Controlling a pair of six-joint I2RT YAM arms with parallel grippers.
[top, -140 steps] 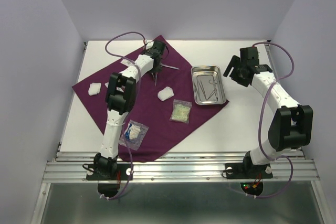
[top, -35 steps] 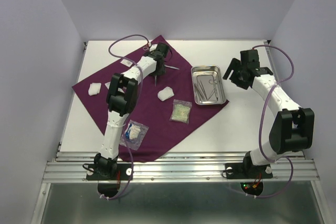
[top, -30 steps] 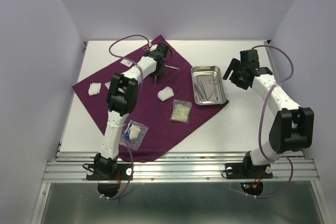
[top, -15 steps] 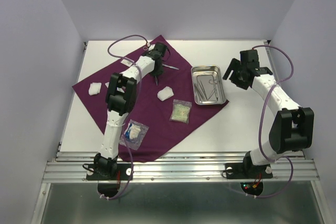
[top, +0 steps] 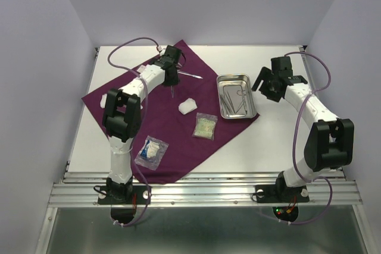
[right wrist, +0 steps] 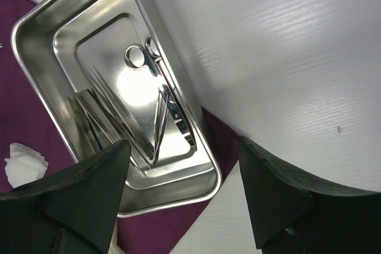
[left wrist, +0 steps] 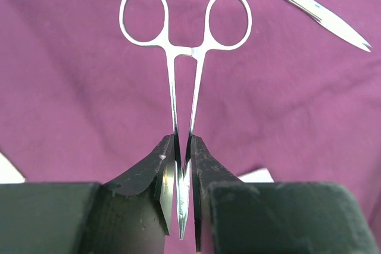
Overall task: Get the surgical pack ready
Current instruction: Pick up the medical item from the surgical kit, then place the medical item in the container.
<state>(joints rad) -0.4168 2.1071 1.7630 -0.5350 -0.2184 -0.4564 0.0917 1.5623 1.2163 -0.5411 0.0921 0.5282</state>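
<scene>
Left gripper (left wrist: 181,171): jaws pinched the shanks of a steel hemostat near the joint, rings pointing away, over the purple cloth (left wrist: 71,105); a pair of scissors lay beyond. Light, stiff and slick, it would likely pivot. Right gripper (right wrist: 178,206): jaws spread, empty, tray (right wrist: 36,46) just ahead.

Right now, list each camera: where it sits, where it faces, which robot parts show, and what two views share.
Top external: fixed above and behind the bases, looking down on the table; both arms, left gripper and right gripper show.
Left wrist: on the left arm's wrist, facing the purple cloth; its gripper, shut on the ring-handled hemostat, shows.
Right wrist: on the right arm's wrist, facing down at the steel tray; its open fingers show.
Shared: top external and right wrist both show the steel tray.
</scene>
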